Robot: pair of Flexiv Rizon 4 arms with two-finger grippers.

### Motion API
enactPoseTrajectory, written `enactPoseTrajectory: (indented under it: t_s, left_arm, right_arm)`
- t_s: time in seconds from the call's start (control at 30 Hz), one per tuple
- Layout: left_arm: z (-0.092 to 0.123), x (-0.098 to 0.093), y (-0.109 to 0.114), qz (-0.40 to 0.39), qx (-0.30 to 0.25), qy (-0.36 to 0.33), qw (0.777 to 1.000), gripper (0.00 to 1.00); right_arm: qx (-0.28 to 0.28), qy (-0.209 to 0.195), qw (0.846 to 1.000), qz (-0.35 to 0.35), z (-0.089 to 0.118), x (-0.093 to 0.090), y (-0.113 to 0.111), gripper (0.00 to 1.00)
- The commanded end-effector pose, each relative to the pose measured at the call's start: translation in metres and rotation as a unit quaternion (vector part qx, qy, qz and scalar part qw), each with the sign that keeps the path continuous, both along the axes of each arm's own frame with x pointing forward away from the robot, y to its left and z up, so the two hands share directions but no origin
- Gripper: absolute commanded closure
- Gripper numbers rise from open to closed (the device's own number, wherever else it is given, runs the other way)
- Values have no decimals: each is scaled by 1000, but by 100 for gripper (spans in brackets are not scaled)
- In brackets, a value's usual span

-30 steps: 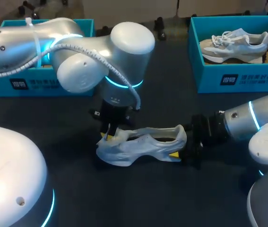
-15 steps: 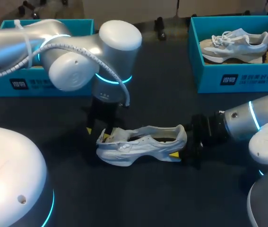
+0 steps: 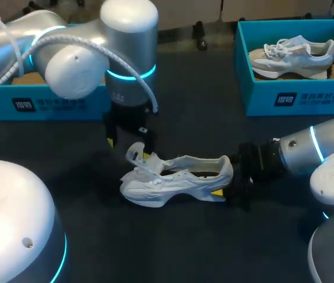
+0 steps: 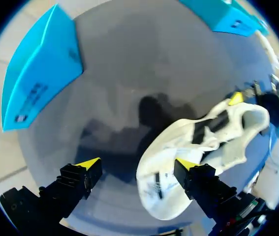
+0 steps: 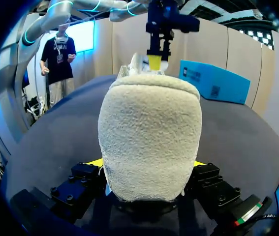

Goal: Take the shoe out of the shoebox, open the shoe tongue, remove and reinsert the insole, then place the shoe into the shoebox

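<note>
The white shoe (image 3: 178,180) lay out on the dark table (image 3: 178,247), well clear of both boxes, toe to the left and heel to the right. Over on the right, the right gripper (image 3: 231,186) had the heel pinched between its two yellow-tipped fingers, one on either side, bracing it. And the left gripper (image 3: 127,144) hung just above the toe end, fingers spread wide with nothing between them. From its own wrist camera one finger (image 4: 186,164) sat right beside the upper, but I couldn't tell whether it touched.

The tongue (image 3: 135,154) stood lifted up and forward, so the mouth of the shoe gaped. To my eye the tongue step was as good as done and the insole was next. I couldn't make out the insole itself inside the dark opening.

That next move asked for care: the left fingers would have to narrow, dip into the opening behind the tongue and catch the insole's edge, while the right grip held the heel down.

At the far left the blue shoebox (image 3: 49,105) waited, half hidden by the arm. The far-right box (image 3: 296,97) held a second shoe (image 3: 290,54).
</note>
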State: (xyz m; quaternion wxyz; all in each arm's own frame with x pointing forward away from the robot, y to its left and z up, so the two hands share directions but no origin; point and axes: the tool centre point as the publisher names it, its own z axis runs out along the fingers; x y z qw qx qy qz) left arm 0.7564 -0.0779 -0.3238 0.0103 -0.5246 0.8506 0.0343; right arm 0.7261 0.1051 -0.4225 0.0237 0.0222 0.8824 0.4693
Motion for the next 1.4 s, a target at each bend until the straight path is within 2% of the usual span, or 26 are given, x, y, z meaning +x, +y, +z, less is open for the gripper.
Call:
enactPoseTrajectory:
  t_s: [0.03,0.1,0.2,0.3,0.47,0.57,0.73,0.77,0.8,0.83,0.87,1.07,1.13,1.4]
  left_arm:
    - [23,-3,4,-55,-46,8,997,0]
    - [30,-3,-2,-112,-60,18,992,0]
    - [40,-2,-9,-215,-92,24,972,0]
    - [51,0,-15,-324,-115,25,939,0]
    - [67,3,-31,-441,-138,0,887,0]
    - [77,0,-41,-500,-148,-8,853,0]
    - [83,-6,-65,-541,-154,-14,827,0]
    - [83,-7,-71,-537,-156,-17,829,12]
    - [83,-9,-76,-537,-162,-13,828,58]
    - [82,-9,-82,-536,-165,-6,828,96]
    - [82,-11,-87,-536,-164,-8,828,100]
    - [74,-24,-108,-562,-162,4,811,100]
    - [70,-29,-112,-567,-153,9,809,100]
    - [70,-29,-112,-567,-153,9,809,100]
  right_arm:
    - [-3,0,1000,0,-5,4,-1,100]
    - [-3,0,1000,0,-5,4,-1,100]
    - [-3,0,1000,0,-5,4,-1,100]
    - [-3,0,1000,0,-5,4,-1,100]
    - [-3,0,1000,0,-5,4,-1,100]
    - [-3,0,1000,0,-5,4,-1,100]
    - [-3,0,1000,0,-5,4,-1,100]
    - [-3,0,1000,0,-5,4,-1,100]
    - [-3,0,1000,0,-5,4,-1,100]
    - [-3,0,1000,0,-5,4,-1,100]
    - [-3,0,1000,0,-5,4,-1,100]
    - [-3,0,1000,0,-5,4,-1,100]
    - [-3,0,1000,0,-5,4,-1,100]
    - [-3,0,1000,0,-5,4,-1,100]
